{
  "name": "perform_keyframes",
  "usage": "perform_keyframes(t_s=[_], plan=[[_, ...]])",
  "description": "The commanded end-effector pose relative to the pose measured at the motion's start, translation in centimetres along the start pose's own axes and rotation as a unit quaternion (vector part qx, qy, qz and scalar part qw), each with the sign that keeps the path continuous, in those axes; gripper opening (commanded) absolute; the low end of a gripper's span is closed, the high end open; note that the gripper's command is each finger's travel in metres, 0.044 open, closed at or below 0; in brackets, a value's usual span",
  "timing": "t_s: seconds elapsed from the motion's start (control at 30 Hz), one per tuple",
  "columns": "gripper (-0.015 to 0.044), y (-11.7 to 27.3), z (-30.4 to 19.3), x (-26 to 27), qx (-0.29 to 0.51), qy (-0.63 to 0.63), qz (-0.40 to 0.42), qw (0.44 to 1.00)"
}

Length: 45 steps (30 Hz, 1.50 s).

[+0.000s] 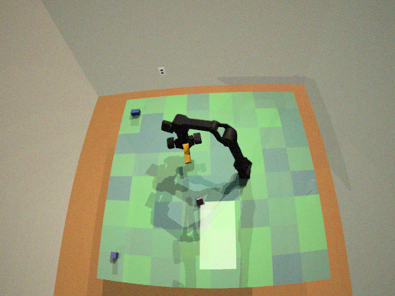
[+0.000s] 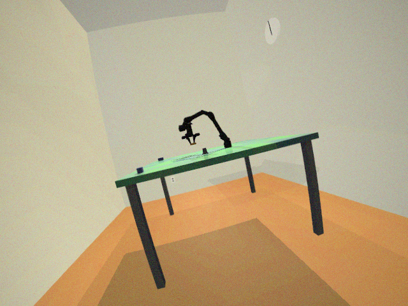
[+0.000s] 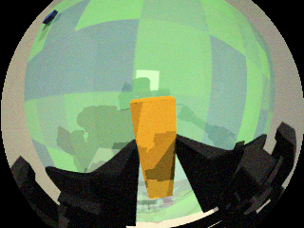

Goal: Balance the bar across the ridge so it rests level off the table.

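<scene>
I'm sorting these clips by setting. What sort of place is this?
Likely a plain indoor test room: bare walls, an orange floor, and one table with a green checkered top. The arm's gripper holds an orange bar above it; a wall clock hangs high.

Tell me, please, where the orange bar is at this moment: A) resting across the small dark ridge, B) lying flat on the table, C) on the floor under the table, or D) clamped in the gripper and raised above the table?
D: the orange bar sits between the fingers of the gripper, raised above the table and apart from the small dark ridge.
</scene>
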<state>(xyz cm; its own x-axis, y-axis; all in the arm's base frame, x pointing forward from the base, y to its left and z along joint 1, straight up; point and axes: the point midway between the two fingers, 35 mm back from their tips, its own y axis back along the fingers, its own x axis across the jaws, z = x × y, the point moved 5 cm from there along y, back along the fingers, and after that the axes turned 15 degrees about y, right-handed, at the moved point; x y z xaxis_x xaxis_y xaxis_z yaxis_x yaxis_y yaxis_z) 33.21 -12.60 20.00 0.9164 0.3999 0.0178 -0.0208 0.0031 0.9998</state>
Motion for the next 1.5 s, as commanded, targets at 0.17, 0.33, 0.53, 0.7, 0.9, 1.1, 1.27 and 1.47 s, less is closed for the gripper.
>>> perform_keyframes(t_s=[0.17, 0.33, 0.53, 0.7, 0.9, 1.1, 1.27, 1.47], plan=[[0.0000, 0.2, -2.8, 1.6, -0.003, 0.007, 0.001, 1.000], [0.0000, 0.2, -4.6, 2.5, -0.002, 0.012, 0.002, 1.000], [0.0000, 0.2, -6.8, 3.4, -0.001, 0.018, 0.002, 1.000], [0.0000, 0.2, -8.7, 4.0, -0.001, 0.023, 0.002, 1.000], [0.0000, 0.2, -11.0, 4.6, 0.000, 0.030, 0.003, 1.000], [0.0000, 0.2, -13.3, 5.1, 0.001, 0.036, 0.003, 0.999], [0.0000, 0.1, -15.3, 5.3, 0.002, 0.042, 0.003, 0.999], [0.0000, 0.1, -17.6, 5.4, 0.003, 0.048, 0.003, 0.999]])
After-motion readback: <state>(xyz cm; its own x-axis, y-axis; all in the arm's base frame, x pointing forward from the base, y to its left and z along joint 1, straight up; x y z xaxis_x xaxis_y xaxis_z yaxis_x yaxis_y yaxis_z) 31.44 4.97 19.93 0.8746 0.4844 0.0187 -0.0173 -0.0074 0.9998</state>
